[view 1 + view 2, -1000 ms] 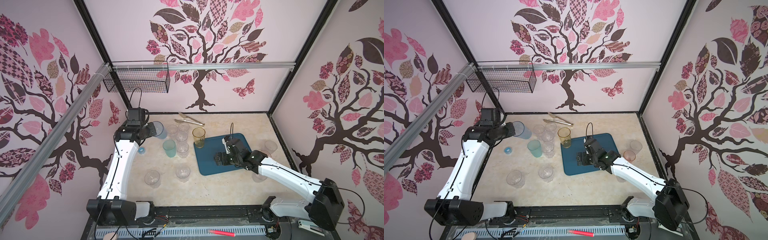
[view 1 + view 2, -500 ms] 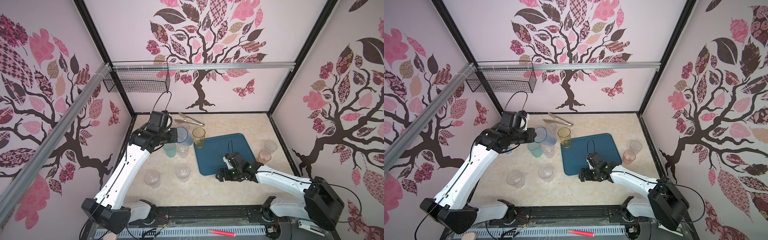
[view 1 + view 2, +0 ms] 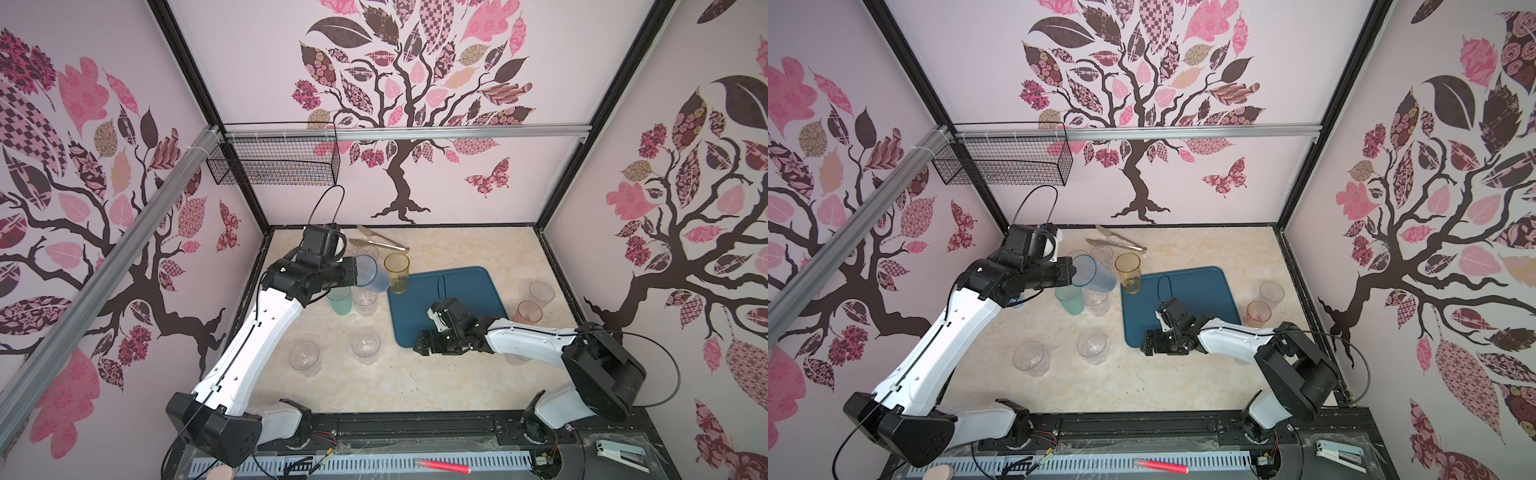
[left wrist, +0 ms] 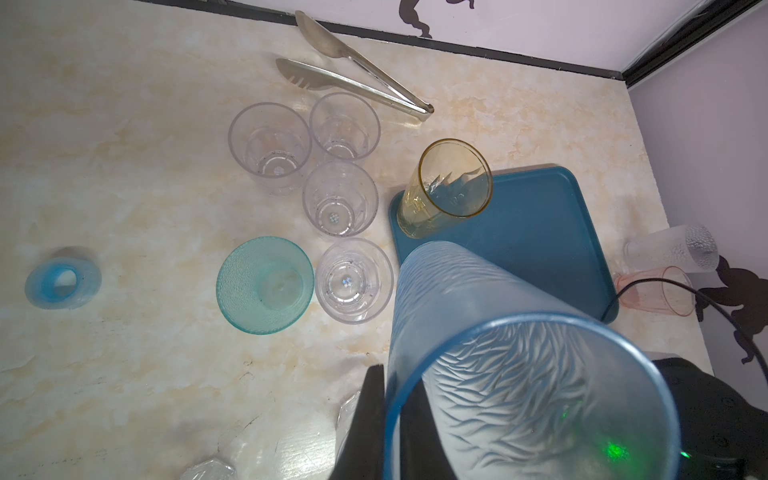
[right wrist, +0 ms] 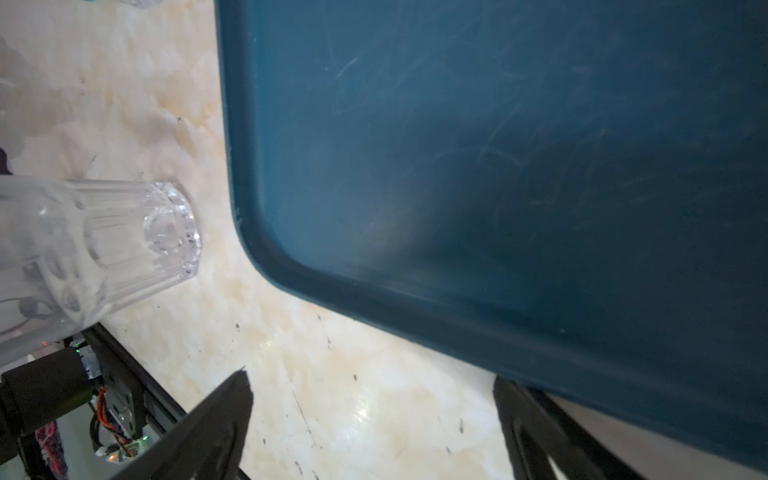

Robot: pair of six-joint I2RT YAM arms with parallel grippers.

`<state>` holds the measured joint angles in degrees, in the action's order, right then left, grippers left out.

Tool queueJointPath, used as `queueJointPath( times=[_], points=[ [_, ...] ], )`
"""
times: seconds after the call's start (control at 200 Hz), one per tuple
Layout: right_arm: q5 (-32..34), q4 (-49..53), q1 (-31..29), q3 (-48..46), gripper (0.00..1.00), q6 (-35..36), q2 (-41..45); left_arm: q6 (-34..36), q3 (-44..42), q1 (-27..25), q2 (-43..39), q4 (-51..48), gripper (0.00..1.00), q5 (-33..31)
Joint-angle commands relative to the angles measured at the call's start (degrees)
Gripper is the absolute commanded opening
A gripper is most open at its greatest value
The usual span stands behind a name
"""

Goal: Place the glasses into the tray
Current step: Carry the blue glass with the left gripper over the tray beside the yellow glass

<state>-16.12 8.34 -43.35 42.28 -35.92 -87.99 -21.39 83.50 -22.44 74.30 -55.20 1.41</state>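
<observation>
tabletop (image 3: 415,382) scene, both arms in view. left gripper (image 3: 354,272): fingers clamped on the rim of a blue tumbler (image 3: 374,274), which hangs tilted in the air, base pointing towards the tray (image 3: 457,291) and just left of its far left corner. below it on the tabletop stand a teal tumbler (image 3: 338,299) and four clear tumblers (image 4: 340,199), all upright. right gripper (image 5: 370,376): fingers wide apart with nothing between them, low over bare tabletop just beside the tray's near left corner. an amber tumbler (image 3: 397,272) stands upright on the tray's far left corner; no other glass is on the tray. a pink tumbler (image 3: 528,312) and a frosted clear tumbler (image 3: 541,293) stand right of the tray. two faceted tumblers (image 3: 304,357) stand nearer the front, one near the right gripper. tongs (image 3: 380,241) lie by the back wall.
</observation>
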Motion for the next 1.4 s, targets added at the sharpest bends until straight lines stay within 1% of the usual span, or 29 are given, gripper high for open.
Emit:
queueJointPath(
  times=[0.0,0.12,0.19,0.25,0.315,0.38,0.45,0.515,0.6,0.645,0.765,0.915,1.145,1.395],
  points=[
    [0.3,-2.0,-1.5,1.1,0.93,-1.8,-4.2,0.2,-1.1,-0.1,-0.1,2.6,0.00,0.0],
    [0.2,-3.0,-2.2,3.9,0.93,-2.7,-7.2,0.2,-1.2,0.0,0.0,2.8,0.00,0.0],
    [-0.9,-2.1,-2.1,4.4,0.93,-2.5,-6.7,0.6,-1.2,0.0,0.4,2.6,0.00,0.0],
    [-1.2,-0.3,-2.0,4.0,0.94,-1.4,-4.5,1.1,-0.9,-0.1,0.7,2.1,0.00,0.2],
    [-0.6,3.8,-1.6,4.1,0.95,1.0,-0.9,1.8,-0.4,0.0,1.4,1.3,0.00,0.4],
    [-0.1,7.6,-0.1,3.8,0.96,2.6,3.4,2.4,0.2,-0.1,2.5,0.9,0.00,1.6],
    [0.2,10.9,3.0,3.4,0.96,4.1,8.0,3.0,0.2,-0.1,4.4,1.1,0.00,4.4],
    [2.8,13.7,5.2,3.1,0.97,5.6,11.6,3.6,0.0,-0.1,6.9,1.4,0.00,6.2],
    [10.7,15.1,5.6,2.7,0.97,7.1,14.9,5.4,1.2,-0.2,11.1,0.7,0.00,6.8],
    [13.5,15.1,5.7,2.8,0.97,7.1,15.8,6.1,2.7,-0.4,13.5,-0.1,0.00,6.5],
    [17.2,14.0,5.7,3.4,0.98,4.9,17.0,6.5,4.5,-1.8,18.1,0.2,0.00,4.4],
    [18.4,11.0,5.7,1.9,0.98,3.0,17.8,6.4,6.7,-2.2,22.5,0.5,0.00,4.3],
    [19.7,11.1,5.7,1.3,0.98,3.7,17.8,7.1,12.4,-4.5,28.0,0.0,0.00,2.6],
    [21.8,11.4,5.8,0.9,0.98,4.8,18.1,8.9,18.0,-4.8,35.3,-3.1,0.00,0.4]
  ],
)
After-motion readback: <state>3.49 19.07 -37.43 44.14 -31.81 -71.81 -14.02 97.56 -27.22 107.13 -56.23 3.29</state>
